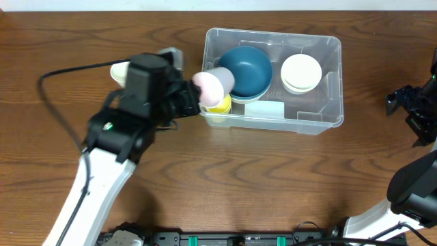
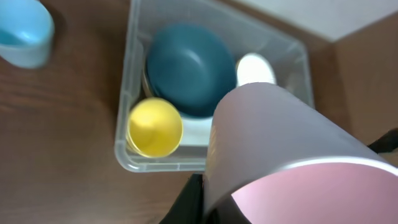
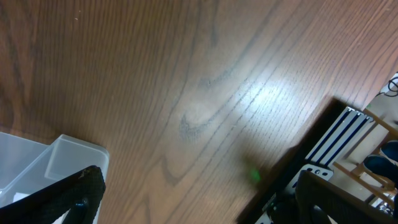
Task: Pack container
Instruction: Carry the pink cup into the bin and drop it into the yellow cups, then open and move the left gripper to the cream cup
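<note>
Container (image 1: 329, 102) is prob. light, stiff but thin plastic; best hold at rim. Left gripper (image 1: 196, 97) is clamped on pink cup (image 1: 217, 82); right gripper (image 1: 408, 102) jaws apart, w/ nothing.

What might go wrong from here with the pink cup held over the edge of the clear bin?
The pink cup hangs across the rim of the container; lowered here, it may catch the wall and tip outside. The yellow cup sits right beneath and the teal bowl crowds beside it, so the pink cup could land crooked.
</note>
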You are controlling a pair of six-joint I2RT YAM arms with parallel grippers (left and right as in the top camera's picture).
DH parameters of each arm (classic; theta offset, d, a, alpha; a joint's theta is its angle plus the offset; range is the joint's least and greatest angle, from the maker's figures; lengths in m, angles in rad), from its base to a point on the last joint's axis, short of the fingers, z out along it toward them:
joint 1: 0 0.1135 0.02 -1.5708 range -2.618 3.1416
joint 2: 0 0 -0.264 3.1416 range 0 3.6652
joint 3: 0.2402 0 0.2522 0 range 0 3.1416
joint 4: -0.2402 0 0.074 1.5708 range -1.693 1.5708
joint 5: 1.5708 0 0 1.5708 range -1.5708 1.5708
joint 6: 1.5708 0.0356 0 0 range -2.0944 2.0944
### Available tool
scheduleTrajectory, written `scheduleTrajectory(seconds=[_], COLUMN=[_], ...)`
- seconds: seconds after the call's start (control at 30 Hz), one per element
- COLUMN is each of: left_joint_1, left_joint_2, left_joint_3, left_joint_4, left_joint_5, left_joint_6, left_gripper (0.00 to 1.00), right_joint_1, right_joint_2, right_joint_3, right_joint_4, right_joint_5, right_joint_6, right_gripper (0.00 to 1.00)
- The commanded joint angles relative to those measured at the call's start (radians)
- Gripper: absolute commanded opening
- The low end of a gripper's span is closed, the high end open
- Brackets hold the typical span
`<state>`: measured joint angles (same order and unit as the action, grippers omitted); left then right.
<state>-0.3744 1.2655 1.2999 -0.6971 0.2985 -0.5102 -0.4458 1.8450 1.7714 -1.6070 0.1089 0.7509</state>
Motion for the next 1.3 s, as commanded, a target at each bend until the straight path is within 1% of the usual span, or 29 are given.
scheduleTrajectory(seconds=[0.0,0.43,0.67,0.97,1.0,1.03,1.07,1.1,1.2,1.27], left_joint_1=[-0.019,-0.019,-0.019,-0.019,-0.019,-0.019,-0.019,-0.019,-0.019,-0.019], left_joint_2=[0.055,0.192,0.250,0.254,0.254,0.254,0.254,0.254,0.254,0.254], left_joint_3=[0.011,0.011,0.011,0.011,0.011,0.011,0.011,0.011,0.011,0.011], left_joint_4=[0.007,-0.002,-0.015,-0.040,-0.043,-0.045,-0.046,-0.047,-0.050,-0.049], left_joint_5=[-0.031,-0.162,-0.161,-0.162,-0.162,-0.162,-0.162,-0.162,-0.161,-0.161], left_joint_6=[-0.006,-0.001,0.001,0.001,0.002,0.002,0.002,0.002,0.002,0.002], left_gripper=[0.06,0.06,0.06,0.07,0.11,0.17,0.17,0.21,0.23,0.32], right_joint_1=[-0.001,-0.001,-0.001,-0.001,-0.001,-0.001,-0.001,-0.001,-0.001,-0.001], right_joint_2=[-0.005,-0.005,-0.005,-0.005,-0.005,-0.005,-0.005,-0.005,-0.005,-0.005], right_joint_3=[-0.001,-0.001,-0.001,-0.001,-0.001,-0.001,-0.001,-0.001,-0.001,-0.001], right_joint_4=[-0.001,-0.001,-0.001,-0.001,-0.001,-0.001,-0.001,-0.001,-0.001,-0.001], right_joint_5=[0.011,0.011,0.011,0.011,0.011,0.011,0.011,0.011,0.011,0.011], right_joint_6=[0.012,0.012,0.012,0.012,0.012,0.012,0.011,0.011,0.012,0.011], right_gripper=[0.99,0.99,0.99,0.99,0.99,0.99,0.99,0.99,0.99,0.99])
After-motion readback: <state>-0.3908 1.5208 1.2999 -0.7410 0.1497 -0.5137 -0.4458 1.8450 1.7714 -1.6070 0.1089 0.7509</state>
